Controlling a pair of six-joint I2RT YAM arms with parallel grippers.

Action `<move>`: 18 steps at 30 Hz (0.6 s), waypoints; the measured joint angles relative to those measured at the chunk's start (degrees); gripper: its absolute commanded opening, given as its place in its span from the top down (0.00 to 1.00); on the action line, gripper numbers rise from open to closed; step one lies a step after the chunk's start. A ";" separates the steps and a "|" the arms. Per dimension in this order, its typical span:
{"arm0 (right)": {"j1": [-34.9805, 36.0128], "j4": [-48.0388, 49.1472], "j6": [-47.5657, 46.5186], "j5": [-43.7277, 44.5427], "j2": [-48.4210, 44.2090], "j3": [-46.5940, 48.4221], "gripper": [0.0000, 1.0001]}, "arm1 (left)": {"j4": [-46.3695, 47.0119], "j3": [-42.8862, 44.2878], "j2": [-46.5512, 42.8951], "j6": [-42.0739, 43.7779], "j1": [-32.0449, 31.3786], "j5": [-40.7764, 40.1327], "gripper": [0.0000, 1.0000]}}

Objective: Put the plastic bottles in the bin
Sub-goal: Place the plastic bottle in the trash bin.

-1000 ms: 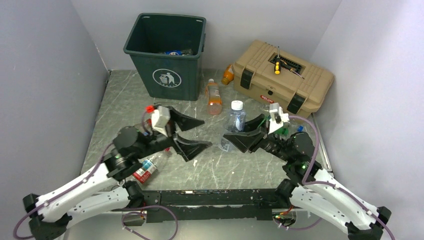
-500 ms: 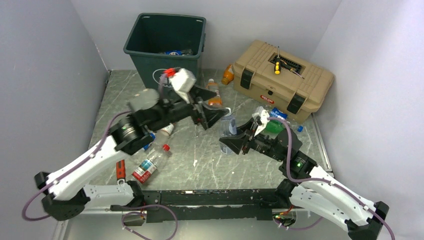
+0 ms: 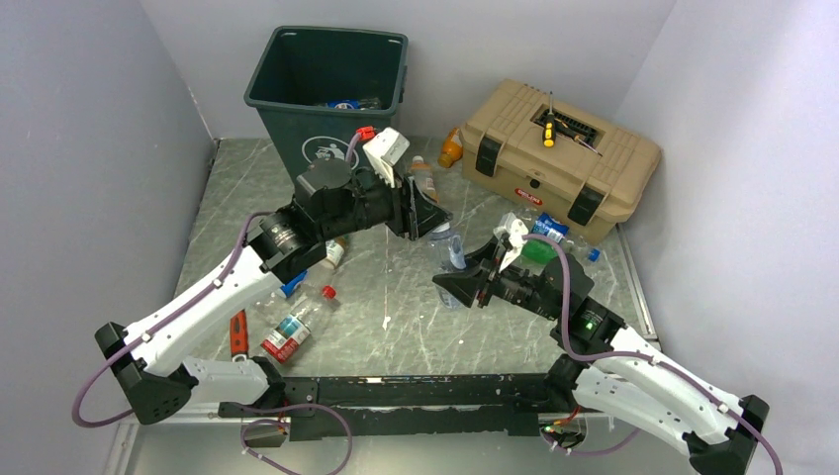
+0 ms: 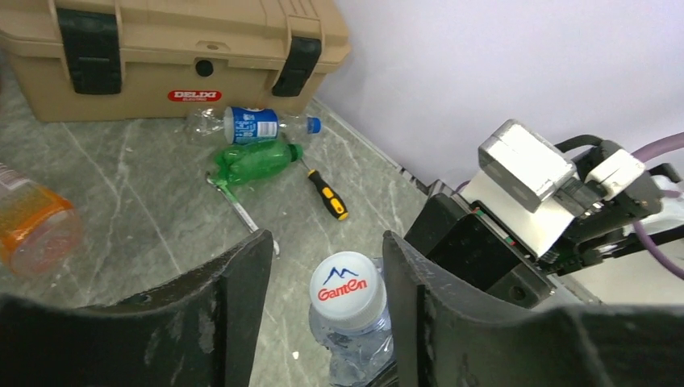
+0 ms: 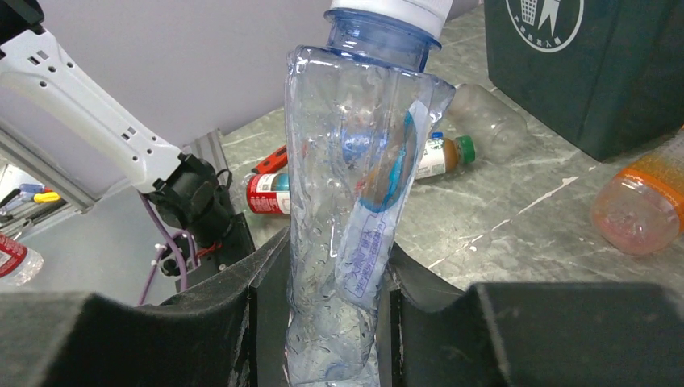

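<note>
**Task partly complete: bottles show inside the bin [image 3: 287,124]; several remain outside.**
The right gripper [image 5: 331,278] jaws clench the lower body of the clear bottle [image 5: 355,185], which is crumpled, white-capped and held upright over mid-tabletop [image 3: 228,198]. The left gripper [image 4: 327,246] jaws straddle its cap, released. A red-label bottle [image 3: 294,332], orange bottle [image 3: 451,148], green bottle [image 4: 258,160] and blue-label bottle [image 4: 254,125] remain on the tabletop.

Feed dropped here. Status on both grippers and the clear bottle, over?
Right gripper shut on clear bottle, held upright. Left gripper open, jaws straddling its white cap, not clamped. Bin behind left arm; orange bottle lies beside it.
</note>
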 measured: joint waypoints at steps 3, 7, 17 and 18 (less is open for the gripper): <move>0.04 0.02 -0.15 0.02 0.04 0.00 1.00 | 0.48 0.00 0.00 -0.98 0.33 1.51 0.32; 0.07 0.15 -0.15 0.04 0.24 -0.22 1.00 | 0.87 -0.15 0.00 -1.99 0.33 3.30 0.42; 0.20 0.61 -0.22 0.07 0.98 -0.57 1.00 | 1.44 -1.60 0.09 -3.56 0.37 5.46 0.17; 0.22 0.87 -0.24 0.07 0.96 -0.68 1.00 | 1.42 -1.66 0.09 -3.80 0.37 5.25 0.15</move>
